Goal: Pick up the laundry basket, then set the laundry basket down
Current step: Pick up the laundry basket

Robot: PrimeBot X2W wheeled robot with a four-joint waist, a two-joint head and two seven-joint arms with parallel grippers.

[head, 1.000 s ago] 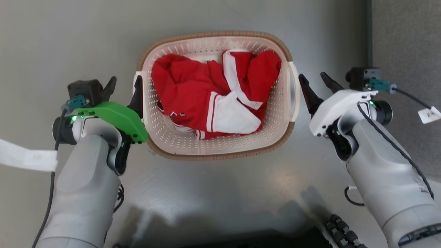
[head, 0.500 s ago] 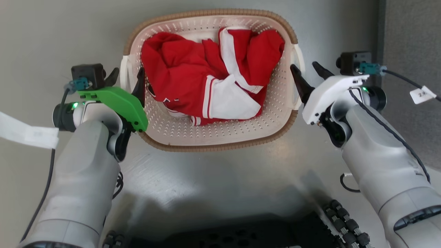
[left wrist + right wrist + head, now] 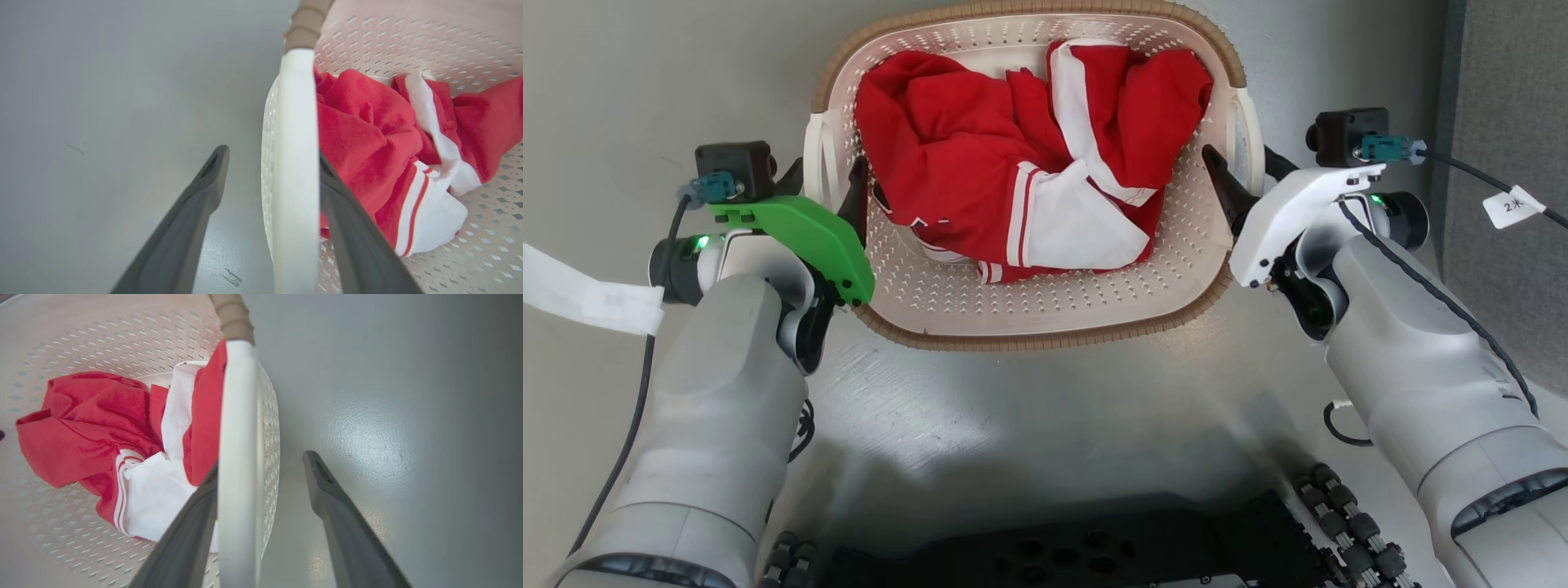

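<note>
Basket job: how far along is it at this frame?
Done: left pincer and right pincer each straddle a handle of the basket, one finger inside, one outside. In hand: grasping; both are open. To do: closing, the lift, the set-down.

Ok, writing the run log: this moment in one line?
phase: pre-grasp | left claw: open, straddling left handle | right claw: open, straddling right handle | laundry basket: on floor, red-white garment inside
</note>
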